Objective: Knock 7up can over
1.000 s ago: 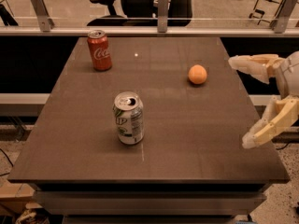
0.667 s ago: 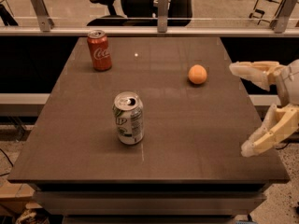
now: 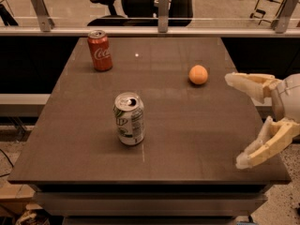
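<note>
Since a second ago the gripper (image 3: 234, 121) has sunk lower and toward the near edge of the tabletop (image 3: 84, 139), while everything standing on it has stayed put. It hangs at the right-hand edge of the tabletop as I look at it. Its two pale fingers (image 3: 251, 84) are spread wide apart, holding nothing, with their tips aimed left across the surface.

Nearest to it is the orange ball (image 3: 198, 74), a little beyond the upper finger and further back on the tabletop. It is apart from the finger and not in the line that matters.

The 7up can (image 3: 129, 118) stands near the middle of the tabletop, well apart from the gripper and almost straight left of the gap between the fingertips. It is upright, its long axis vertical and its opened top facing up. Bare surface lies between it and the gripper.

The red Coca-Cola can (image 3: 100, 50) is further off still, at the back left corner and clear of that path.

To my eye the move turns on that sideways line. A leftward sweep that meets the can's upper part should tip it away from the gripper. Contact low on the can would more likely just slide it along.
</note>
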Tool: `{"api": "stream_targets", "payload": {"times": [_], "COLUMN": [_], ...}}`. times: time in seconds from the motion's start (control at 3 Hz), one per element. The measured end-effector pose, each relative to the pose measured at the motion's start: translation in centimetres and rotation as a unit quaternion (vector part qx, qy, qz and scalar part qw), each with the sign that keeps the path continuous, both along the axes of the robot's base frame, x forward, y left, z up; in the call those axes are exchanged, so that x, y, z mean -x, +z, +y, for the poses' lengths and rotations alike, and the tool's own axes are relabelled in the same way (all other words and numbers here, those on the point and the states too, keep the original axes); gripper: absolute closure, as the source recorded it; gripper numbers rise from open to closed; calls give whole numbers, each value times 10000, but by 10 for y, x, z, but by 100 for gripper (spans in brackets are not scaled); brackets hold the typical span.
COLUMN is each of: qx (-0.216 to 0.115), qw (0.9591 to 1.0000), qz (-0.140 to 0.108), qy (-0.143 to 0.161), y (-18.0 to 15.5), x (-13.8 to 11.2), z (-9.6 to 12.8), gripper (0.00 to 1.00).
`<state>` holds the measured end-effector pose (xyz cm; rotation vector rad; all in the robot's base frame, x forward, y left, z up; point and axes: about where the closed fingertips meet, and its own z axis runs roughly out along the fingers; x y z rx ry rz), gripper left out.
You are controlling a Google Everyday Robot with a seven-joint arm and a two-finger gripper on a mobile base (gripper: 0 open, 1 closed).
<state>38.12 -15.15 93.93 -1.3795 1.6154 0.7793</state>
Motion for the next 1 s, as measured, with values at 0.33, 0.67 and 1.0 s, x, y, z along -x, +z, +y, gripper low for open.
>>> {"api": "stream_targets", "payload": {"times": [0.33,0.67,1.0], "qx": [-233,-175,-175], "qw": [9997,9998,9998], "qz": [17,4,3], "qy": [79,53,54], "y": [-6,-8,-8], "x": [-2,-19,-19], "z": [10,33,33], "gripper": [0,0,0]}}
